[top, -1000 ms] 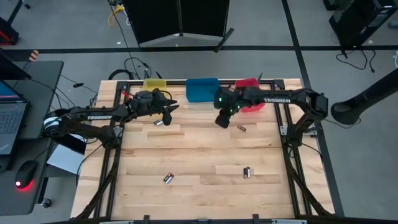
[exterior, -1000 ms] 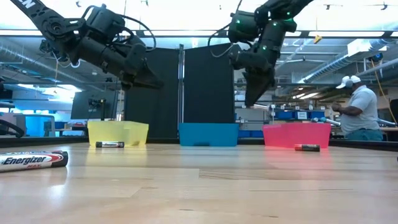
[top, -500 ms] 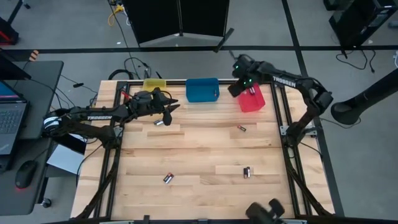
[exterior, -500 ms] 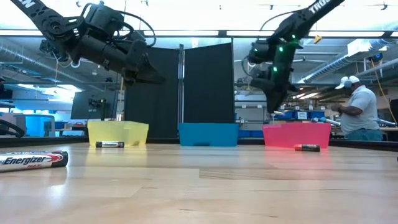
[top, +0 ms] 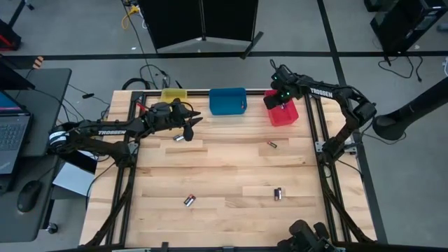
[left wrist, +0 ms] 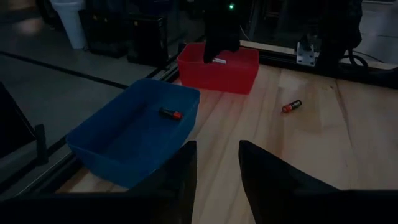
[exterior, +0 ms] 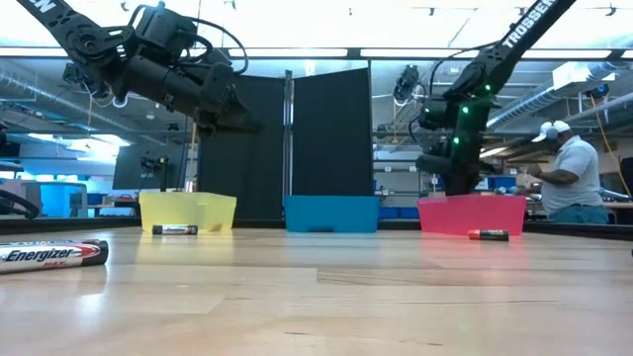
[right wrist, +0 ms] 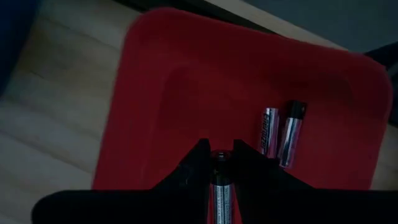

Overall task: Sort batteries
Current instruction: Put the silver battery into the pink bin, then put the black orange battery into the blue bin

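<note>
Right gripper (right wrist: 217, 163) jaws clenched on battery (right wrist: 222, 193) over red bin (right wrist: 174, 93); left gripper (left wrist: 216, 165) jaws apart, empty.

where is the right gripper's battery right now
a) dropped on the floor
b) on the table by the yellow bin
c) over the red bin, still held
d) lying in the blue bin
c: the right wrist view shows the right gripper shut on a battery above the red bin, where two other batteries already lie.
</note>
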`<state>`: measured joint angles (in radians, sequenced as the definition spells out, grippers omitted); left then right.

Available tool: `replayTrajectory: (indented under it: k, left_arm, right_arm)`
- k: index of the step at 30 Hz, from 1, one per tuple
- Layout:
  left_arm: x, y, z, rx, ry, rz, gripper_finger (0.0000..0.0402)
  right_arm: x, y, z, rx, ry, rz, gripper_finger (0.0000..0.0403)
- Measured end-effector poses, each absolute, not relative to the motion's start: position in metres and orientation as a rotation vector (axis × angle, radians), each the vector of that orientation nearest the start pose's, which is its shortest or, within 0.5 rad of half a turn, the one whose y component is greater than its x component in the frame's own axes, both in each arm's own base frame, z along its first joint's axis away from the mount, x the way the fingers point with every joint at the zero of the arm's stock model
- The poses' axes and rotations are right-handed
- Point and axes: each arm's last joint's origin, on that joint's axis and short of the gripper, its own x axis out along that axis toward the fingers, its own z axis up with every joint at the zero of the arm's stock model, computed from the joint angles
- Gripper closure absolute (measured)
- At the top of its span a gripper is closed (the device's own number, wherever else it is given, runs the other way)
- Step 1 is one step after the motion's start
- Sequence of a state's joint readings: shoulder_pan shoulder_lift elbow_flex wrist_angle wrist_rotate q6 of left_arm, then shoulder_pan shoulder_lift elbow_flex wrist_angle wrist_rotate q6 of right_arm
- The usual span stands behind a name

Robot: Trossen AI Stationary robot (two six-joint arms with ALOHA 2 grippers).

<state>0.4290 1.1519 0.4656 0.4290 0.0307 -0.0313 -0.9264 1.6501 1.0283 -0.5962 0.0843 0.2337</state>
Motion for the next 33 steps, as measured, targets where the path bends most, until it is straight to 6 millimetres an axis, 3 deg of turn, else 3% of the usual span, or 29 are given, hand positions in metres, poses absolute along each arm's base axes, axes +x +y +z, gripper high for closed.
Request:
replayTrajectory:
  k: [9,19,25,30,33]
  left_arm:
    - [0.213,0.096,0.211,-0.089,0.247,0.4,0.0275]
    - [0.213,0.095,0.211,-0.088,0.247,0.395,0.0275]
    - [0.216,0.09,0.211,-0.056,0.253,0.367,0.0275]
    - [0.216,0.089,0.211,-0.058,0.259,0.363,0.0275]
    - [0.216,0.089,0.21,-0.073,0.304,0.335,0.0279]
  right_arm:
    - [0.174,-0.248,0.164,0.732,1.013,-1.021,0.0345]
    - [0.172,-0.251,0.163,0.728,0.983,-1.028,0.03]
    - [0.172,-0.252,0.164,0.717,0.978,-1.025,0.0295]
    - [0.176,-0.251,0.18,0.657,1.056,-0.944,0.0297]
    - [0.185,-0.24,0.197,0.585,1.092,-0.872,0.0328]
